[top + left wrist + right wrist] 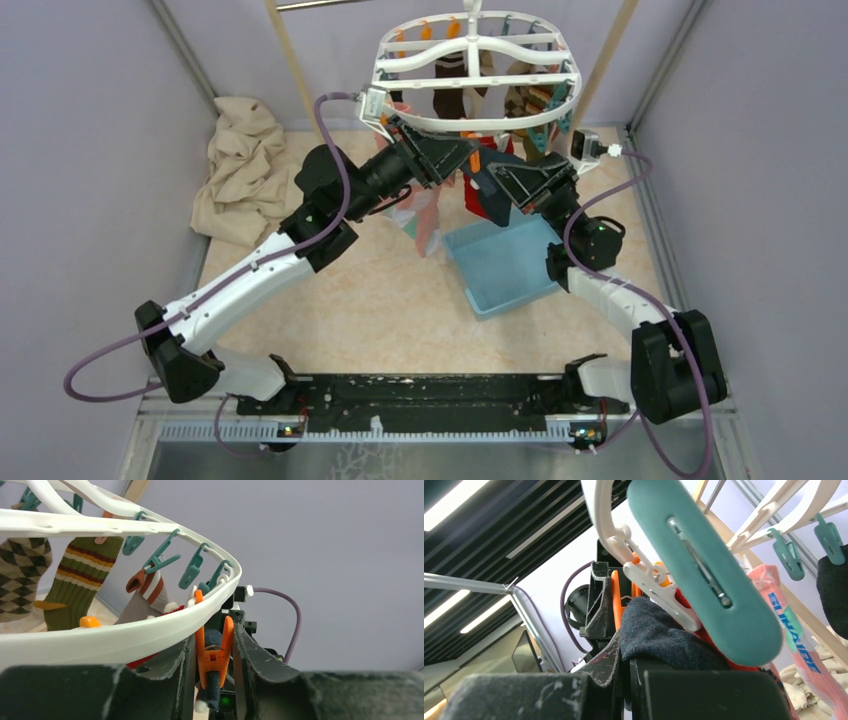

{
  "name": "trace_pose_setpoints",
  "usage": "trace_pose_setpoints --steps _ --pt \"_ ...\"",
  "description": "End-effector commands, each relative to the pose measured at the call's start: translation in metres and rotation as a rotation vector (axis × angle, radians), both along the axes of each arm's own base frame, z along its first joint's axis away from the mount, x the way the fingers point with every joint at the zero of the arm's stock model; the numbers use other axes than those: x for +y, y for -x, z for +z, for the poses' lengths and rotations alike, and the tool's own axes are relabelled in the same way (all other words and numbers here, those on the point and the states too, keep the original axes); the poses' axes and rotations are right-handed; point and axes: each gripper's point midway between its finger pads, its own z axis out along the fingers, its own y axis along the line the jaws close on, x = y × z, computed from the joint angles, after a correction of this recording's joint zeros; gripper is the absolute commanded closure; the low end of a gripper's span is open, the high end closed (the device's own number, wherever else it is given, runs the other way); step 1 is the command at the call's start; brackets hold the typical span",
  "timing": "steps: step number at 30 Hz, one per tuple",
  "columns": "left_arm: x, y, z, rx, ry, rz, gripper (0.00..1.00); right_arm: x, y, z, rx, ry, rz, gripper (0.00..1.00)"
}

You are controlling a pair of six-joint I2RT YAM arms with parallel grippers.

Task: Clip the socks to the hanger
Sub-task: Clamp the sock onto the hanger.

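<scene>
The white oval hanger (478,70) hangs at the back, with several orange and teal pegs on its rim (125,636). My left gripper (462,158) is under the near rim, opening around an orange peg (215,655) with a finger on each side. The navy sock (216,682) sits in that peg's mouth. My right gripper (487,178) is shut on the navy sock (659,632) just below the peg (615,597). The red sock (706,641) lies behind the navy one, and a strip of it shows under the rim (145,659).
A blue tray (505,262) lies on the table below my right arm. Crumpled beige cloth (240,165) sits at the back left. Argyle (20,575), green striped (82,580) and pink-teal patterned socks (791,630) hang from the hanger. A teal peg (704,565) hangs close to the right wrist camera.
</scene>
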Motion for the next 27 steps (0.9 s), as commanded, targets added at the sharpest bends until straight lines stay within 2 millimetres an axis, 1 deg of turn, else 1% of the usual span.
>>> trace_pose_setpoints --steps 1,4,9,10,12,13,14,15,16,19,21,22,25,27 --pt "0.014 0.014 0.024 -0.042 0.063 -0.007 0.62 -0.009 0.037 0.031 -0.216 -0.070 -0.006 1.00" --pt "0.013 0.014 0.023 -0.044 0.062 -0.012 0.55 -0.008 0.035 0.029 -0.210 -0.067 -0.006 1.00" --pt "0.014 0.015 0.023 -0.046 0.060 -0.013 0.49 -0.007 0.034 0.030 -0.213 -0.067 0.000 1.00" --pt "0.014 0.015 0.024 -0.047 0.060 -0.011 0.46 -0.006 0.034 0.030 -0.212 -0.065 0.004 0.92" --pt "0.014 0.015 0.024 -0.046 0.058 -0.006 0.40 -0.005 0.033 0.031 -0.211 -0.063 0.008 0.65" --pt "0.015 0.014 0.023 -0.045 0.056 0.000 0.36 -0.005 0.032 0.031 -0.204 -0.068 0.008 0.49" --pt "0.017 0.013 0.022 -0.043 0.054 0.010 0.33 -0.006 0.030 0.029 -0.196 -0.071 0.007 0.40" --pt "0.018 0.011 0.020 -0.038 0.049 0.024 0.30 -0.006 0.029 0.028 -0.187 -0.075 0.007 0.33" --pt "0.020 0.009 0.018 -0.033 0.043 0.039 0.29 -0.006 0.028 0.026 -0.178 -0.074 0.008 0.29" --pt "0.027 0.002 0.006 -0.011 0.016 0.094 0.25 -0.004 0.024 0.015 -0.145 -0.061 0.012 0.26" --pt "0.034 -0.003 -0.006 0.007 -0.009 0.143 0.21 -0.002 0.021 0.000 -0.111 -0.039 0.005 0.25" --pt "0.038 -0.006 -0.012 0.017 -0.024 0.169 0.18 -0.001 0.018 -0.009 -0.086 -0.024 -0.003 0.25" --pt "0.051 -0.014 -0.030 0.038 -0.072 0.246 0.13 0.000 0.005 -0.046 0.022 0.025 -0.049 0.25" --pt "0.057 -0.017 -0.041 0.048 -0.101 0.282 0.11 0.000 0.000 -0.068 0.073 0.064 -0.088 0.25"
